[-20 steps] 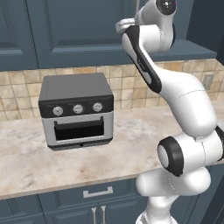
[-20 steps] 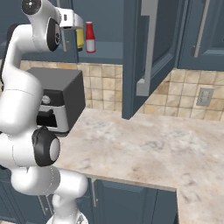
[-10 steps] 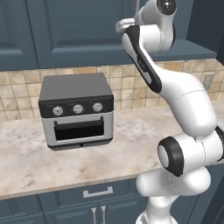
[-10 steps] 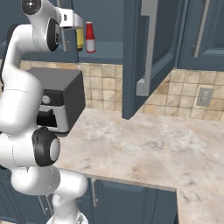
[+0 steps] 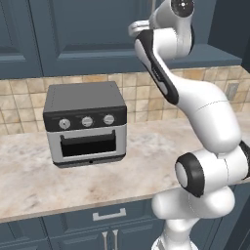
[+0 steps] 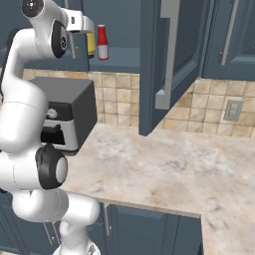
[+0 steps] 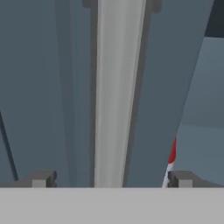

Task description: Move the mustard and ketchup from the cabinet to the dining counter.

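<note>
Two base views flanking arm, sharing toaster oven, hand view close on cabinet handle

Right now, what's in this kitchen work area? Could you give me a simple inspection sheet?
Surface: beige marbled countertop, bare apart from the oven.
Job's things: ketchup upright on the open cabinet shelf; mustard beside it, partly hidden by the robot's hand.
Clutter: grey toaster oven against the tiled wall.
Pincer: pincer open, tips either side of a silver bar handle on a cabinet door, holding nothing; a sliver of red at the door's edge.
Cables: nothing seen.
Surroundings: tiled backsplash, wall outlet, blue drawers below.
</note>
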Controlling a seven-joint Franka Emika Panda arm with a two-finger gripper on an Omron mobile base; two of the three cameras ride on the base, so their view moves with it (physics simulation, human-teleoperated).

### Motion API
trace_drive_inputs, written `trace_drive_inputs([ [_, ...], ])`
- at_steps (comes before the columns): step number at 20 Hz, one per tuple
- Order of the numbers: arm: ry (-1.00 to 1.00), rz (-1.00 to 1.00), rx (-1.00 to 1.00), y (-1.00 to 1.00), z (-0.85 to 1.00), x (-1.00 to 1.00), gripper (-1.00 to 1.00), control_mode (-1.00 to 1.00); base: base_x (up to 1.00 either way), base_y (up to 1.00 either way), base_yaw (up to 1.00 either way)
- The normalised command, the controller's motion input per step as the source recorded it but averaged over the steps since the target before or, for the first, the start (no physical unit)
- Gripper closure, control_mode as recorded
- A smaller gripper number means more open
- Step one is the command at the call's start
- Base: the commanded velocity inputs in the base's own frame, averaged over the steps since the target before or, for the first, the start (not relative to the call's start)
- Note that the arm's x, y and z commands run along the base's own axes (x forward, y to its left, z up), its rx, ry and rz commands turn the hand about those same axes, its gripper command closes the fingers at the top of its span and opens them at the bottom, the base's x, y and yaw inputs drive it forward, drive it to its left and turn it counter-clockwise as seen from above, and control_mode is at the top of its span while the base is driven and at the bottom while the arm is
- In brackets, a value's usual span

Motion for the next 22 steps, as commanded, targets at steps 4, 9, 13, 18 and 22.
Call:
trace_drive_inputs([
  [4,0.0,-0.16,0.0,0.3,0.0,0.11,1.0,-1.0,0.0,0.0,0.0],
  [9,0.0,-0.14,0.0,0.27,0.0,0.12,1.0,-1.0,0.0,0.0,0.0],
  [13,0.0,-0.16,0.03,0.26,0.0,0.07,1.0,-1.0,0.0,0.0,0.0],
  [18,0.0,-0.08,0.09,0.09,-0.03,0.12,1.0,-1.0,0.0,0.0,0.0],
  [22,-0.02,0.05,0.13,0.07,-0.02,-0.01,1.0,-1.0,0.0,0.0,0.0],
])
